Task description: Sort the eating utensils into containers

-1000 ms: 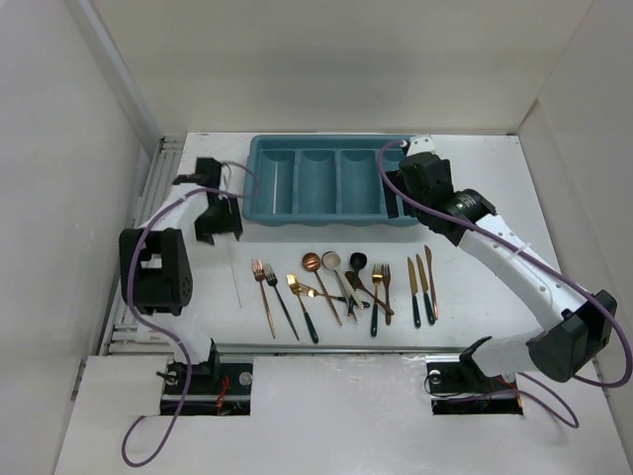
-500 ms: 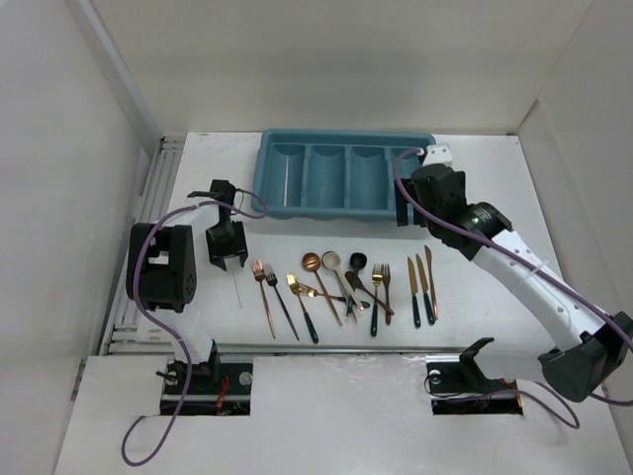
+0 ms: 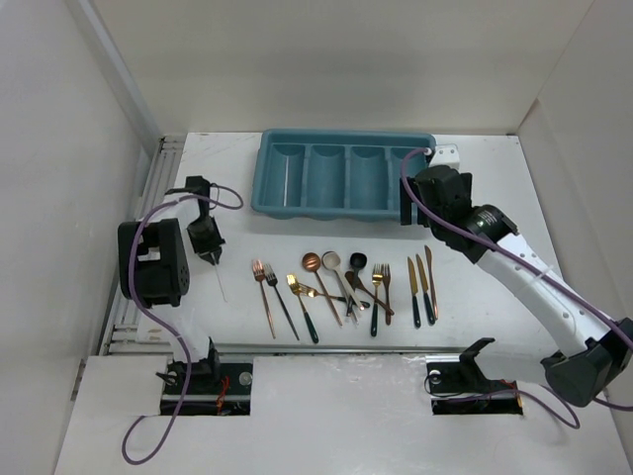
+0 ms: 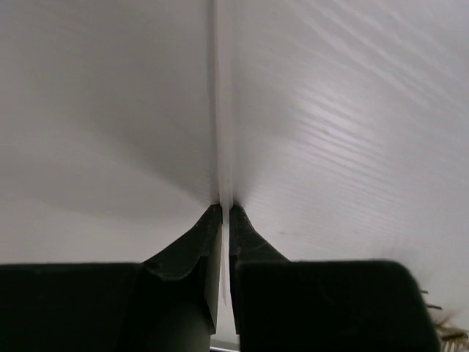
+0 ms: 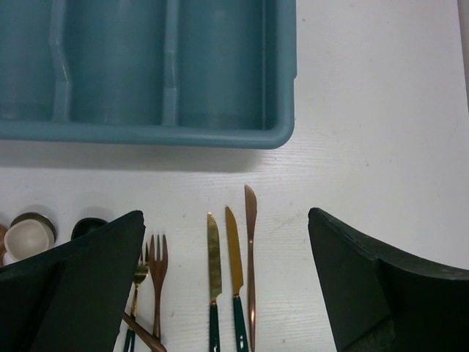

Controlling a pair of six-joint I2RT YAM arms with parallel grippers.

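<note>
On the left side, the left pincer [image 3: 210, 253] is shut tight on a thin white utensil [image 3: 220, 282]. The left wrist view shows the two jaws pressed on it, one on each side. The long white piece points away from the pincer, over the worktop [image 3: 475, 178]. I cannot tell if it is lifted up or resting on the worktop.

Next comes the blue tray [image 3: 336, 211] at the far side, with four long slots side by side. A thin pale thing [image 3: 287, 178] lies in the slot at the left end. It is too small to tell what it is. The other three slots look bare.

In front of the tray, the rest of the utensils lie in a row on the worktop. First are some forks [image 3: 269, 292]. In the middle are spoons [image 3: 331, 261], with a few handles crossing each other. Then come three knives [image 3: 423, 287], lying neatly side by side.

On the right, the right pincer [image 5: 223, 216] is spread wide and holds nothing. It hangs behind the knives, near the right end of the tray.

So the job looks like it has only just begun. Nearly every fork, spoon and knife has yet to go into a slot. I think the white utensil is the one to go in next.
</note>
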